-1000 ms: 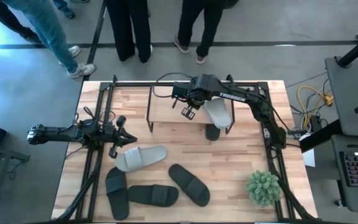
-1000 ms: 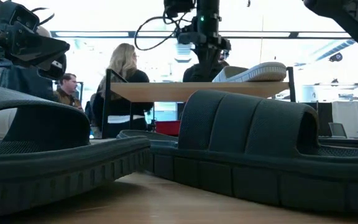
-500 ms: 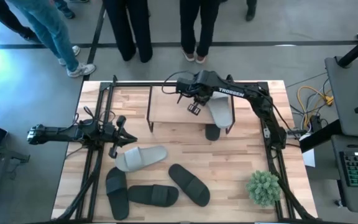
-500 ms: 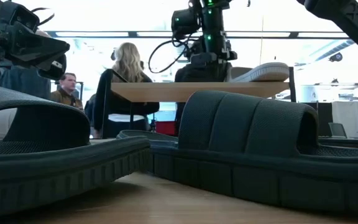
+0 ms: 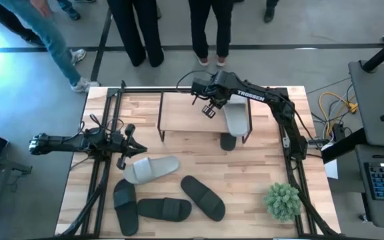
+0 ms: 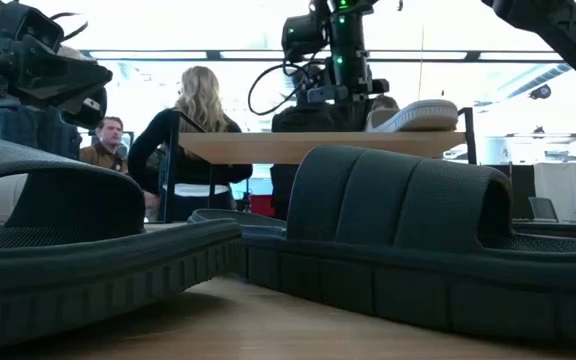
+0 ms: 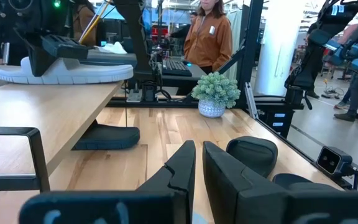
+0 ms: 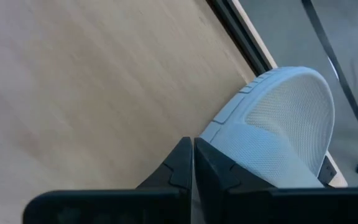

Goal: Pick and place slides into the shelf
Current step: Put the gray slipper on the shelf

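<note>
A light slide (image 5: 235, 119) lies sole-down on the right part of the shelf's wood top (image 5: 189, 120), and shows in the left wrist view (image 7: 64, 70) and the low view (image 6: 413, 115). A dark slide (image 5: 227, 141) sits under that top. My right gripper (image 5: 210, 108) hovers over the top near its far edge, shut, just left of the light slide (image 8: 272, 124). My left gripper (image 5: 131, 143) waits shut at the table's left side (image 7: 199, 168). A second light slide (image 5: 151, 169) and three dark slides (image 5: 164, 209) lie on the table's near half. My right gripper has its shut fingertips (image 8: 185, 155) close beside the light slide's sole edge (image 8: 219, 127), coming from above. I cannot tell whether they touch it. The slide lies flat on the shelf top.
A small potted plant (image 5: 282, 200) stands at the table's near right corner. A black tube frame (image 5: 105, 133) rims the table. Several people stand beyond the far edge (image 5: 209, 27). Bare wood (image 5: 259, 167) shows between the shelf and the plant.
My right gripper has moved over the shelf top toward the table's far edge and slightly right, staying shut. The light slide on the top has turned straighter. The people behind the table have shifted.
</note>
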Available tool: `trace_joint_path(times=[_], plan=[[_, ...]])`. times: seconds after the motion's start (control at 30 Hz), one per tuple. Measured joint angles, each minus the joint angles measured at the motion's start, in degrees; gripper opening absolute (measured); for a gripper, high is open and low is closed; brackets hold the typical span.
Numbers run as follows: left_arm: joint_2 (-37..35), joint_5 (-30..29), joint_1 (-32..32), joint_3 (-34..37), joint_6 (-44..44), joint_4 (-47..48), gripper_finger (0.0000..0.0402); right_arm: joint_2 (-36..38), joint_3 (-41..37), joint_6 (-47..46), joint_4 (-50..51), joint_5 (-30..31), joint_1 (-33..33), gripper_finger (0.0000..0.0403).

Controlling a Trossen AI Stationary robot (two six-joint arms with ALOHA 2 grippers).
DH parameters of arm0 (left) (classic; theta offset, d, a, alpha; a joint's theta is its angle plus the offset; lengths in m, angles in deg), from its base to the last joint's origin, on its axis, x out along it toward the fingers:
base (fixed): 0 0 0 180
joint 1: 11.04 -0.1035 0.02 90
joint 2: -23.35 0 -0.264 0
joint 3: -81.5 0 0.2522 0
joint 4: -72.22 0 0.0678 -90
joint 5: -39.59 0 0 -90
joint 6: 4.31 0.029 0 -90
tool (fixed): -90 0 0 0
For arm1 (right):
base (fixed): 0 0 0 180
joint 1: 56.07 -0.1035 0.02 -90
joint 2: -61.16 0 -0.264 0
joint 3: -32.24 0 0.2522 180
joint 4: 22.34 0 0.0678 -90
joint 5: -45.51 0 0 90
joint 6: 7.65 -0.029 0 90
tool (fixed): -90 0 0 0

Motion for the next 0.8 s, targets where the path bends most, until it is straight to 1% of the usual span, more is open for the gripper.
trace_joint_path(times=[0.27, 0.3, 0.37, 0.47, 0.5, 0.57, 0.7, 0.8], plan=[[0.0, 0.0, 0.0, 0.0, 0.0, 0.0, 0.0017, 1.1, 3.3, -0.7, -0.2, -0.4, -0.6, 0.0008], [0.0, 0.0, 0.0, 0.0, 0.0, 0.0, 0.0017, 1.5, 3.8, -0.9, -0.3, -1.5, -0.9, 0.0008], [0.0, 0.0, 0.0, 0.0, 0.0, 0.0, 0.0017, 2.4, 4.4, 0.9, -1.6, -6.1, -1.8, 0.0008], [0.0, 0.0, 0.0, 0.0, 0.0, 0.0, 0.0017, 4.6, 4.5, 3.4, -5.5, -16.1, -5.2, 0.0008], [0.0, 0.0, 0.0, 0.0, 0.0, 0.0, 0.0017, 5.3, 4.5, 3.2, -7.1, -19.5, -6.6, 0.0008], [0.0, 0.0, 0.0, 0.0, 0.0, 0.0, 0.0017, 5.9, 4.5, 1.0, -9.7, -23.8, -9.5, 0.0009], [0.0, 0.0, 0.0, 0.0, 0.0, 0.0, 0.0017, 6.4, 4.6, -5.0, -14.7, -26.4, -15.2, 0.0021], [0.0, 0.0, 0.0, 0.0, 0.0, 0.0, 0.0017, 6.7, 5.7, -9.3, -15.5, -26.8, -19.3, 0.0048]])
